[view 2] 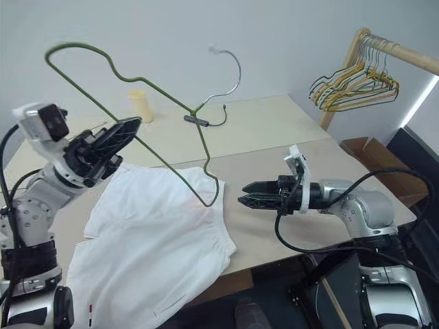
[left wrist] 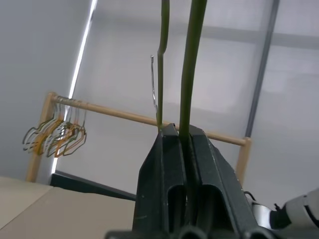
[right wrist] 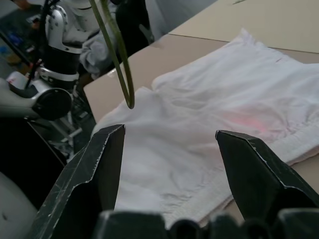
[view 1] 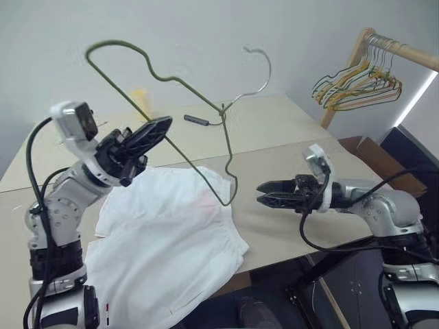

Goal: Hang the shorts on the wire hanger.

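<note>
- Holding the wire hanger (view 1: 164, 75) aloft: the left tool (view 1: 147, 133) is clamped tight on one straight run of the wire, fingers together around it, as the left wrist view confirms with the green wire running between the pads (left wrist: 172, 164).
- Hanger is bent out of a true triangle; its hook (view 1: 259, 58) points up and toward the robot's right, one rounded corner is high on the robot's left, and a narrow loop end (view 1: 230, 199) hangs down over the shorts.
- Whether that low loop touches the fabric cannot be told.
- Shorts (view 1: 164, 247) lie flat on the tan worktop (view 1: 288, 226), spread out, with the lower part draped over the near edge. Gathered waistband toward the right tool; faint pink smudge (right wrist: 244, 119) near it.
- Right tool (view 1: 264, 194) is level above the worktop, pointing toward the shorts, fingers apart and holding nothing; it sits just beside the waistband edge, not touching it.
- A thin black cable with a small dark adapter (view 2: 195, 120) lies on the far worktop, and a small pale yellow cup (view 2: 140, 104) stands beyond it.
- A bunch of coloured hangers (view 1: 357, 86) hangs on a wooden rail (view 1: 398, 48) at the far right.
</note>
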You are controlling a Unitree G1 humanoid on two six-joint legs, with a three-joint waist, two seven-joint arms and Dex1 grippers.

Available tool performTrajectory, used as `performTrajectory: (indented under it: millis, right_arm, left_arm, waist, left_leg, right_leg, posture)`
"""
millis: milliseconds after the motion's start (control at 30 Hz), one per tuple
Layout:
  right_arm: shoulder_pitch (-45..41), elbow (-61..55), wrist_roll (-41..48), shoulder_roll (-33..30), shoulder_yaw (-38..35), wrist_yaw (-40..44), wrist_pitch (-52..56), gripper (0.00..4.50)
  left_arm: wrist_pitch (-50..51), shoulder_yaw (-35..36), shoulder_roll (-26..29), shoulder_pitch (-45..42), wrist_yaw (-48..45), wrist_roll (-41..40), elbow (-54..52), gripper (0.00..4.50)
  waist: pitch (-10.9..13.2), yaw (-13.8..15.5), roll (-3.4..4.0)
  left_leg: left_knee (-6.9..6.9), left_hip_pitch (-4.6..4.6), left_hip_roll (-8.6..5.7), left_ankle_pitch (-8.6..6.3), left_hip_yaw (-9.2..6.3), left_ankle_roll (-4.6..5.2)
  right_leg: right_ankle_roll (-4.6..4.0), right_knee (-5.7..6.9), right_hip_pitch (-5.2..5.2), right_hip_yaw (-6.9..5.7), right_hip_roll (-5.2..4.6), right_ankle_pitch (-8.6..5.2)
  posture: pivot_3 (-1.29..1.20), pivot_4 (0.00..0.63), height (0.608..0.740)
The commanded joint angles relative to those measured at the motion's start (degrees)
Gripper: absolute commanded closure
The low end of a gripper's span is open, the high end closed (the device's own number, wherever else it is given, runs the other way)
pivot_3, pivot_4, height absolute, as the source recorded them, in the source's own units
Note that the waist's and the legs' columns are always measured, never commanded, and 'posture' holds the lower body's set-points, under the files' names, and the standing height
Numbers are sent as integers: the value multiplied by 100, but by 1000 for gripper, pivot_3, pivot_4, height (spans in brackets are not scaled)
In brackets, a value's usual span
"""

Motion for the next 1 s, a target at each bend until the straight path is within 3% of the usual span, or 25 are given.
performTrajectory:
  millis: [33,333,700,833,1000]
  right_arm:
    - [-263,-76,-160,106,360,465,-157,1025]
    - [-699,-232,-157,746,571,227,89,1025]
    - [-788,-425,-179,898,637,127,124,1025]
    - [-772,-436,-223,990,656,-6,112,1902]
    - [-743,-447,-272,1039,618,-110,3,3749]
  left_arm:
    - [13,91,56,-198,-180,-104,85,4500]
    - [-88,-81,-189,-156,-89,6,-67,4500]
    - [-160,-80,-288,-90,-112,115,-153,4500]
    - [-179,-113,-322,-65,-125,161,-140,4500]
    - [-216,-169,-343,-31,-140,276,-157,4500]
  waist:
    - [0,-4,0]
    - [2,24,4]
    - [3,42,4]
    - [3,43,4]
    - [3,43,4]
  left_leg:
    - [0,0,0,0,-4,0]
    - [1,-7,0,0,-24,0]
    - [0,-7,-1,0,-24,-1]
    - [0,-7,-1,0,-23,-1]
    - [0,-7,-1,0,-23,-1]
  right_leg:
    - [1,0,0,0,0,0]
    - [-10,5,-8,3,-4,10]
    - [-31,6,-10,2,-4,23]
    - [-30,7,-10,2,-4,23]
    - [-32,6,-10,2,-4,24]
  posture:
    - [-164,0,740]
    - [-152,0,740]
    - [-151,0,740]
    - [-151,0,740]
    - [-153,0,740]
